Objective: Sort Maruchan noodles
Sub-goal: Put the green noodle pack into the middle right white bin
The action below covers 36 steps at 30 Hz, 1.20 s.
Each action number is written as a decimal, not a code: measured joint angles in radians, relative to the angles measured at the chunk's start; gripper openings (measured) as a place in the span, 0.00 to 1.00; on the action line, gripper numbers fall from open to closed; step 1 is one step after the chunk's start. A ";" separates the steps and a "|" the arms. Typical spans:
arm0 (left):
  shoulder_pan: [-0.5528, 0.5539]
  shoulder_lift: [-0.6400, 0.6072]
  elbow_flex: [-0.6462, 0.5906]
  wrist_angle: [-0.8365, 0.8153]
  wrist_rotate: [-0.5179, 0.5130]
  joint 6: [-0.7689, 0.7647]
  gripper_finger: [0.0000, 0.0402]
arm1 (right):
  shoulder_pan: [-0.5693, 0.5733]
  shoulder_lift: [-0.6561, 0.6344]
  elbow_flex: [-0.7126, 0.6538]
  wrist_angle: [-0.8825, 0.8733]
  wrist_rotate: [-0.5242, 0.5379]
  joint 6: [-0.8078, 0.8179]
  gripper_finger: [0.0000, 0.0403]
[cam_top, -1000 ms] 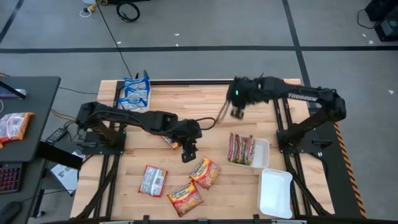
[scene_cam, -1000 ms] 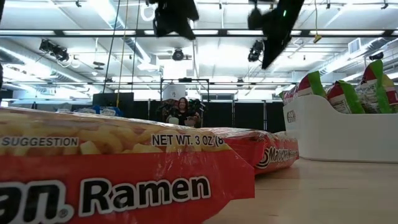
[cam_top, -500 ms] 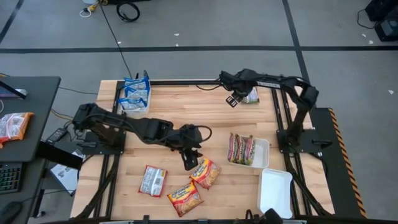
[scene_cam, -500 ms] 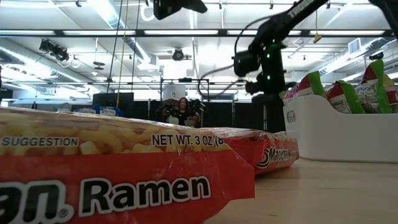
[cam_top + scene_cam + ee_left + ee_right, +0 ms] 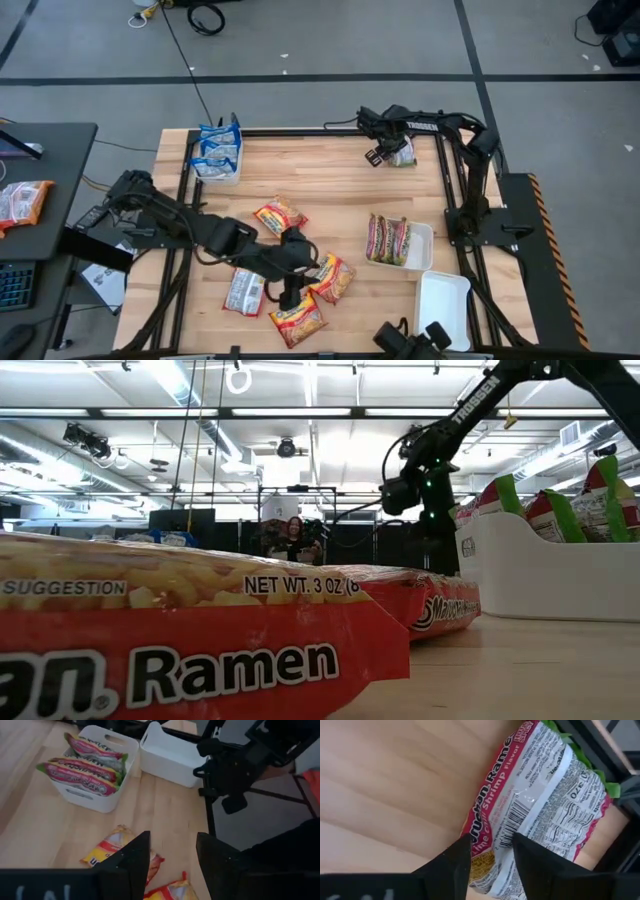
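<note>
Containers: three white trays. Blue-packet tray (image 5: 218, 160) at upper left of the high view, holding about three blue-white packets (image 5: 215, 145) stood on edge. Middle tray (image 5: 420, 246) at right of centre, holding three green-edged pink packets (image 5: 388, 238), upright side by side. Third tray (image 5: 443, 308) at lower right, nothing visible inside.

Loose packets on table (image 5: 330, 180), counted in the high view:
- orange-yellow, 3: one (image 5: 281, 215) left of centre, one (image 5: 333, 278) lower centre, one (image 5: 297, 318) near bottom edge.
- pinkish-silver, 1 (image 5: 243, 291), lower left of centre.
- lime chili shrimp packet (image 5: 403, 154), 1, upper right by the frame rail, lying flat, back side up in the right wrist view.

Left gripper (image 5: 291, 292) high over lower centre, between the silver packet and the two lower orange ones; fingers parted a moderate gap, nothing between them in the left wrist view.

Right gripper (image 5: 378, 155) at upper right, right over the shrimp packet; fingers parted, closing on the packet. Contact: cannot tell.
</note>
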 joint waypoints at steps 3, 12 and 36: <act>-0.005 -0.020 0.000 0.006 -0.022 0.005 0.40 | 0.005 0.003 0.002 0.012 0.005 0.008 0.30; 0.008 -0.081 0.000 -0.082 -0.134 0.107 0.40 | 0.045 -0.066 -0.003 0.006 -0.082 -0.078 0.03; 0.328 -0.118 0.000 -0.076 0.040 0.295 0.67 | 0.483 -0.786 0.000 0.183 -0.900 0.063 0.01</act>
